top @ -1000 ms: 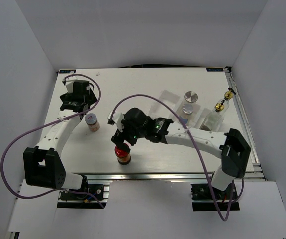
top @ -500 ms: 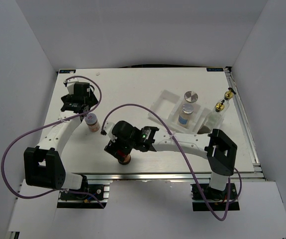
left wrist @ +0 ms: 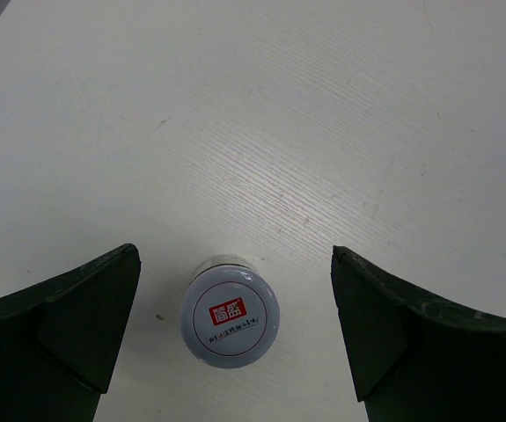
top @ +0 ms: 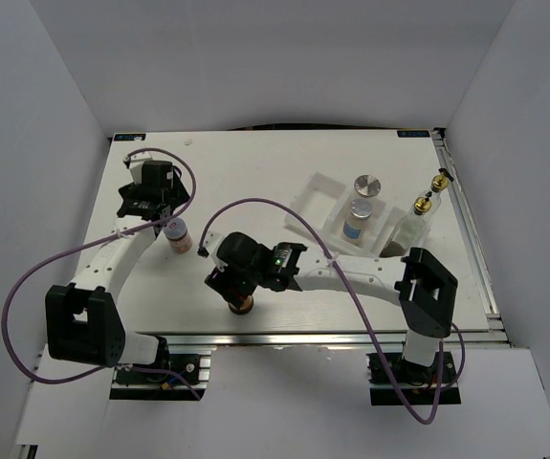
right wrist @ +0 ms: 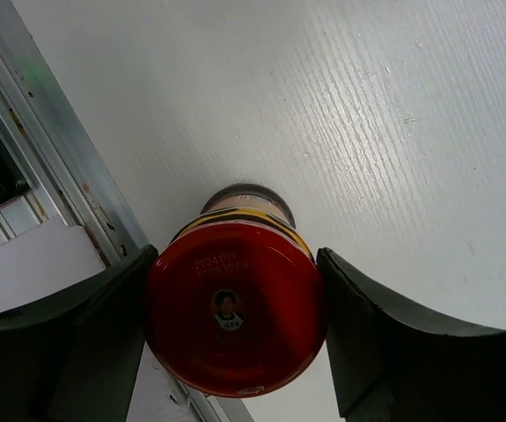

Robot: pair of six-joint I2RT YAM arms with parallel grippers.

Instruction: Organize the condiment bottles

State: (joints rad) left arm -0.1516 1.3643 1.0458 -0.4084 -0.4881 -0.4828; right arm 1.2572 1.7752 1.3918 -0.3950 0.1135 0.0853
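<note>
The red-lidded jar (right wrist: pixel 235 308) stands near the table's front edge, and my right gripper (right wrist: pixel 235 257) is shut on it, with a finger pressed to each side of the lid. In the top view the right gripper (top: pixel 240 287) covers most of this jar (top: pixel 243 305). The small pinkish-lidded jar (left wrist: pixel 230 316) stands lower than my left gripper's open fingers, touching neither. My left gripper (top: pixel 152 198) is just behind this jar (top: pixel 179 232). Two silver-lidded jars (top: pixel 367 185) (top: pixel 356 217) stand in the white tray. Two gold-topped bottles (top: pixel 438 187) (top: pixel 421 212) stand at the right.
The white three-compartment tray (top: pixel 316 195) lies at the back right. The table's metal front rail (right wrist: pixel 50 167) runs just beside the red-lidded jar. Purple cables loop over both arms. White walls enclose the table.
My right gripper has come down toward the front edge and closed around the red-lidded jar. My left gripper has shifted slightly toward the pinkish-lidded jar.
</note>
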